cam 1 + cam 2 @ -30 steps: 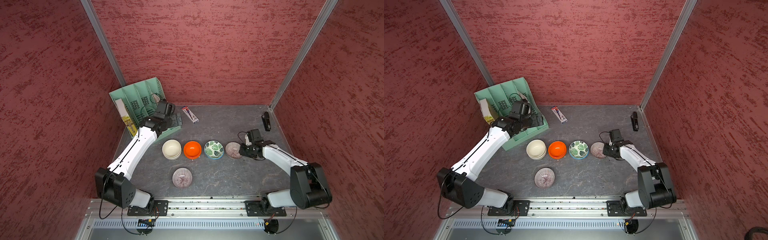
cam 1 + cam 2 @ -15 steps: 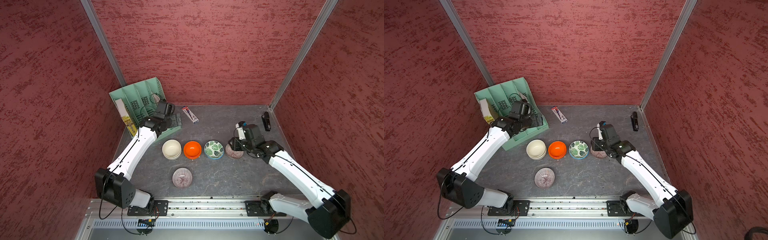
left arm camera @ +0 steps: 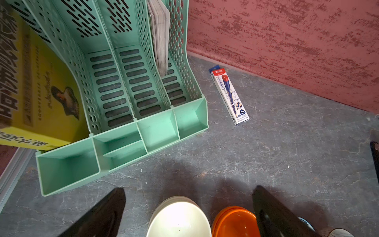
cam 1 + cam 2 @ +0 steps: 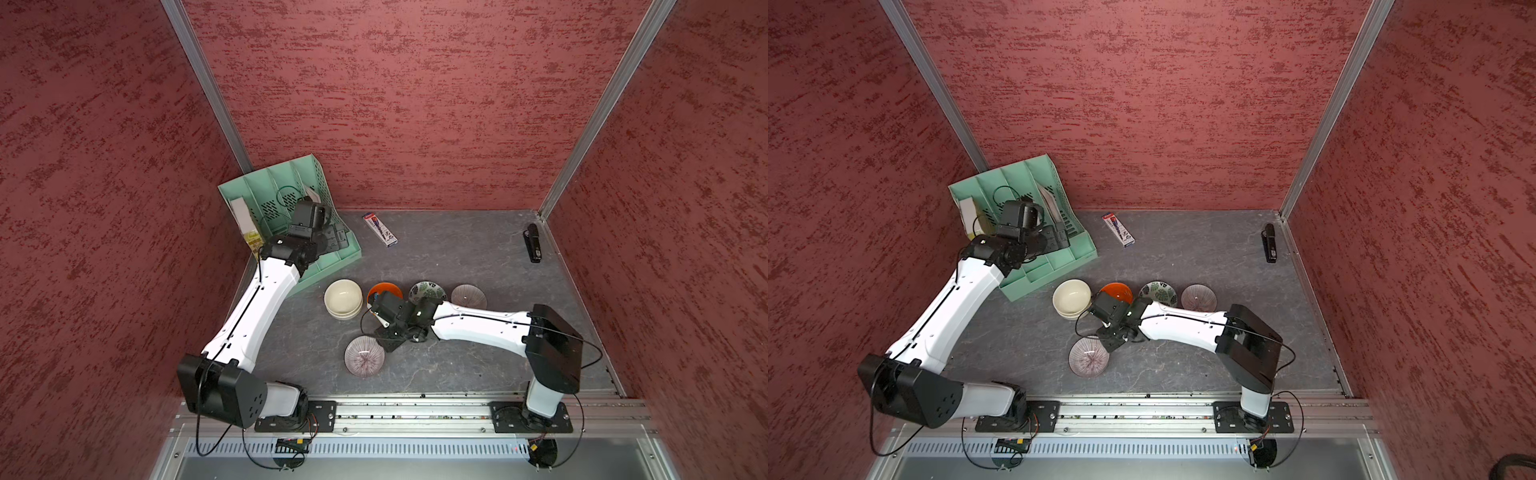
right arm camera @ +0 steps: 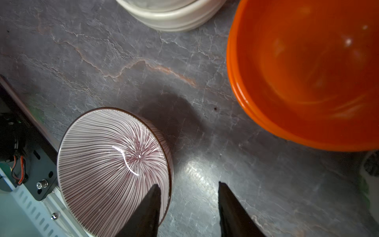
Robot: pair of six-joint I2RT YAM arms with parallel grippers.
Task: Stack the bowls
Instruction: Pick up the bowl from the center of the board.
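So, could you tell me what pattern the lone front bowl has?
The bowl has purplish radial lines on white; right wrist view.

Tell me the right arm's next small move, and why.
Probably lower and close the right pincer on the rim of the lone lined bowl: its open jaws appear to straddle that rim, and the matching bowl in the row is unstacked.

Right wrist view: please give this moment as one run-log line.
phase: pre-grasp | right claw: open, over rim of lone lined bowl | left claw: open, empty
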